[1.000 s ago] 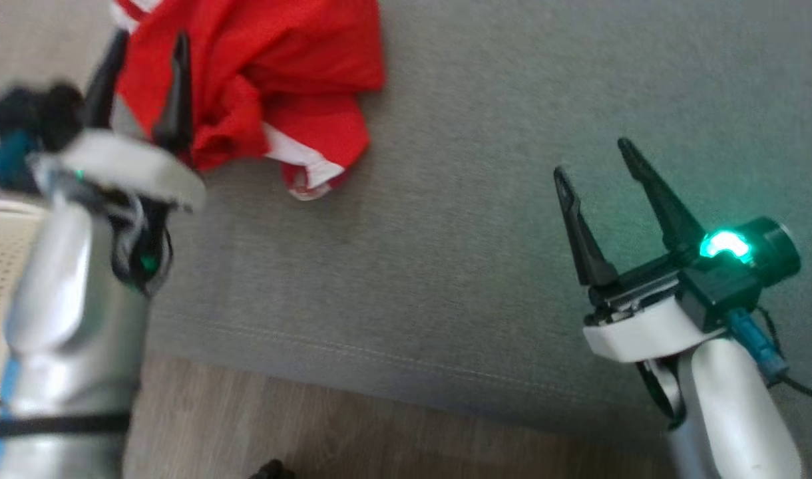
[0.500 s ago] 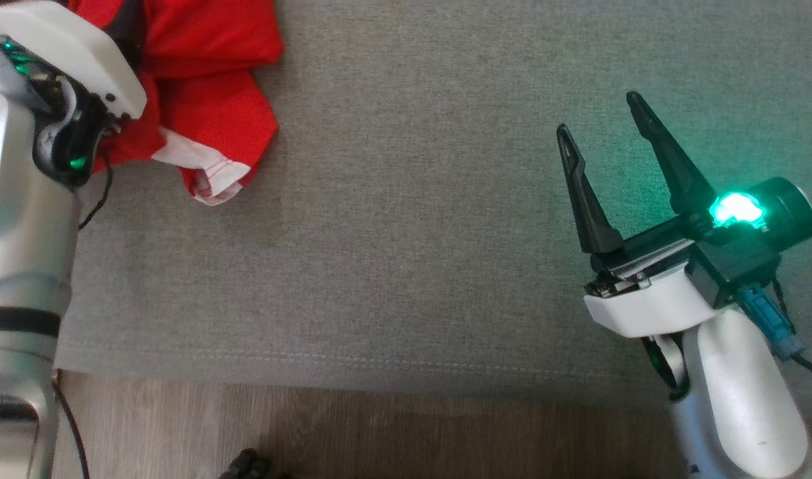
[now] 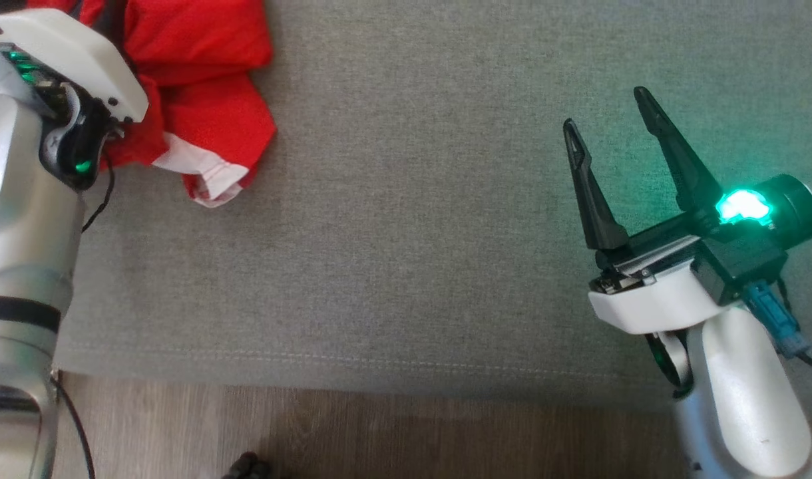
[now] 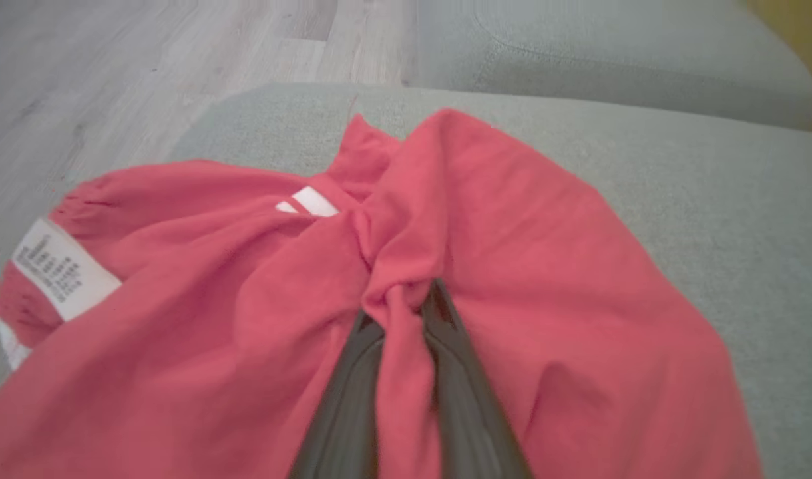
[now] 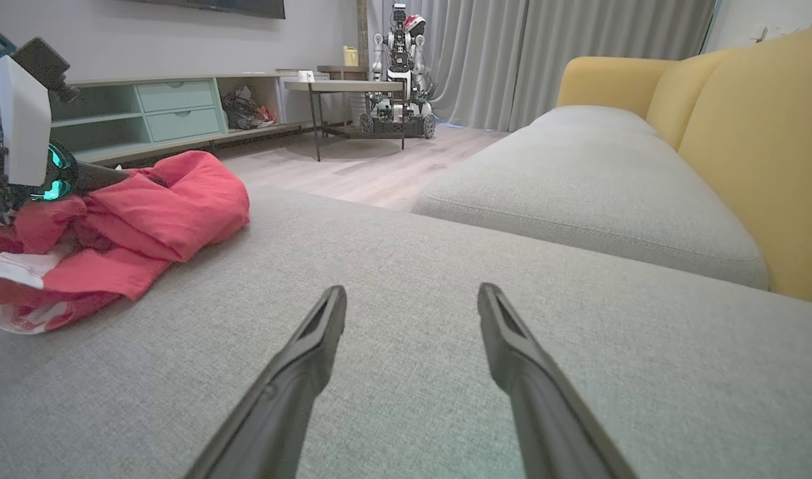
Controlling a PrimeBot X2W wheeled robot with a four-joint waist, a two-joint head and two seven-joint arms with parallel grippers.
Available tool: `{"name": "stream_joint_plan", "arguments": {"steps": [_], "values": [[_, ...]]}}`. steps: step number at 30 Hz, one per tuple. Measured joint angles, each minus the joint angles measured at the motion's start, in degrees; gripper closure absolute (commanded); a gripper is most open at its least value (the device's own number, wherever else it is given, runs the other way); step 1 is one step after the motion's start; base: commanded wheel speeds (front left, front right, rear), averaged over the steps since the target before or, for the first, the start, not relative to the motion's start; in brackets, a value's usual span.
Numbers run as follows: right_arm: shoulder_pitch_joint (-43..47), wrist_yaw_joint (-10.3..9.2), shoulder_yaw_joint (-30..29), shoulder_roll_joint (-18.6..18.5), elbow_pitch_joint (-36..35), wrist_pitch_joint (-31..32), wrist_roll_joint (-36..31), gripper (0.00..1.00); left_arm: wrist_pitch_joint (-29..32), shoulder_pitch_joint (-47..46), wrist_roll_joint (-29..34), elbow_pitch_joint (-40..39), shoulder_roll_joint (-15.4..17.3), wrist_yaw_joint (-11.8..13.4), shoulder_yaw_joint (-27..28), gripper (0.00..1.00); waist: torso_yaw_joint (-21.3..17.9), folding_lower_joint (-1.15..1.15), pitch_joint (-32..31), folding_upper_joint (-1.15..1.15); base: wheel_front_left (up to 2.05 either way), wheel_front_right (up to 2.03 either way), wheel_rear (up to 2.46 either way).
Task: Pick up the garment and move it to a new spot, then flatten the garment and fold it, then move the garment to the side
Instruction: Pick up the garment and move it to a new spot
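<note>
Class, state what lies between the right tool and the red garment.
A bare stretch of grey cushion separates right tool and red garment; the head view shows it.

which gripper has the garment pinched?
The left gripper: it is shut on a fold of the red garment. The right gripper stands open over bare grey cushion.

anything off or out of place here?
Only the red garment: bunched in a heap near the grey cushion's corner, white label exposed, a fold pinched in the left claw. The right claw open over bare cushion. Nothing spilled or damaged.
</note>
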Motion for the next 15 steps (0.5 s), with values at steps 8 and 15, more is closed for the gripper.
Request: {"name": "stream_joint_plan", "arguments": {"steps": [8,15], "values": [[0.47,0.00,0.88,-0.01,1.13,0.00,0.40,0.00,-8.06,0.29,-3.16,-1.23,1.81,0.01,-1.09,1.00,1.48,0.00,-5.00,0.00,0.00,0.00,0.00],[1.53,0.00,1.38,-0.01,2.23,0.01,1.24,0.00,-12.38,1.70,-3.86,-5.61,1.74,0.35,0.25,1.00,3.02,0.00,-9.91,0.00,0.00,0.00,0.00]]}}
